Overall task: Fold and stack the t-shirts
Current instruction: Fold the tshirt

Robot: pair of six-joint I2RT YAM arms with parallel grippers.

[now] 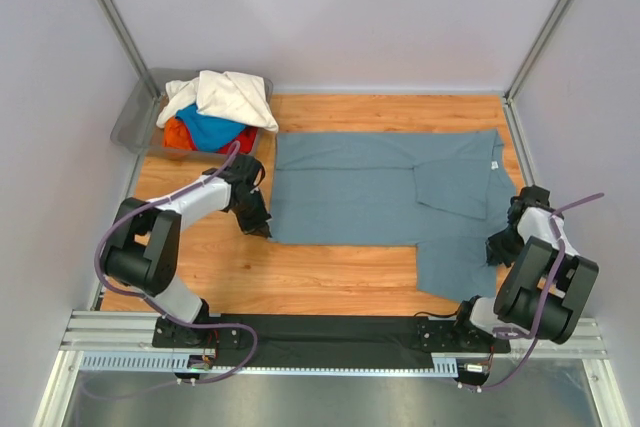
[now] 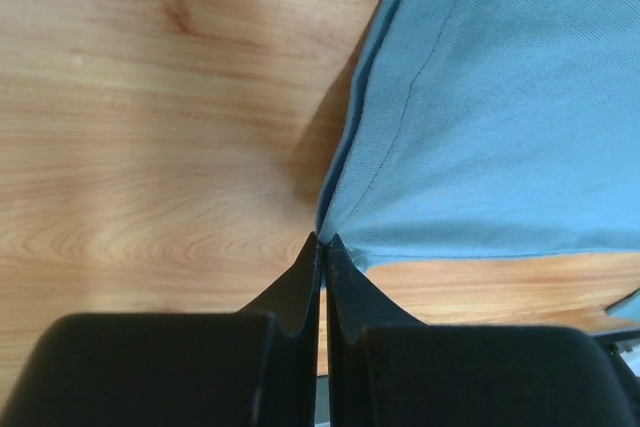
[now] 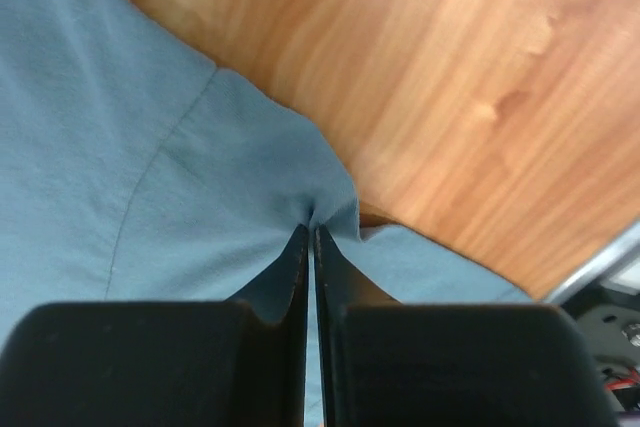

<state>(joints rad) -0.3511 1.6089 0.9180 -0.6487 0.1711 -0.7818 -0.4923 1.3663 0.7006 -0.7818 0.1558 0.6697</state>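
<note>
Your left gripper (image 2: pixel 322 242) has its jaws pressed together on the near left corner of the large slate grey-blue cloth t-shirt (image 1: pixel 390 187). In the left wrist view the hemmed corner is drawn up into a small peak right at the fingertips. The pale wooden tabletop (image 1: pixel 330 272) shows on both sides of it.

Your right gripper (image 3: pixel 311 232) is likewise clamped on the same shirt, at its right-hand edge. The cloth puckers into a small fold where the two black fingers meet, and bare wood lies just beyond.

The shirt itself lies spread mostly flat across the middle and right of the table, between your two arms. A sleeve or flap is folded in over its right half, and a narrower part reaches toward the near edge on the right. Its small white neck label (image 1: pixel 495 165) shows near the far right edge.

In the far left corner you have the grey plastic bin (image 1: pixel 135 122), right beside the spread shirt. Heaped in it are a cream-white shirt (image 1: pixel 225 95) on top, a bright blue shirt (image 1: pixel 205 130) under it and a red-orange shirt (image 1: pixel 178 134) at the left.
</note>
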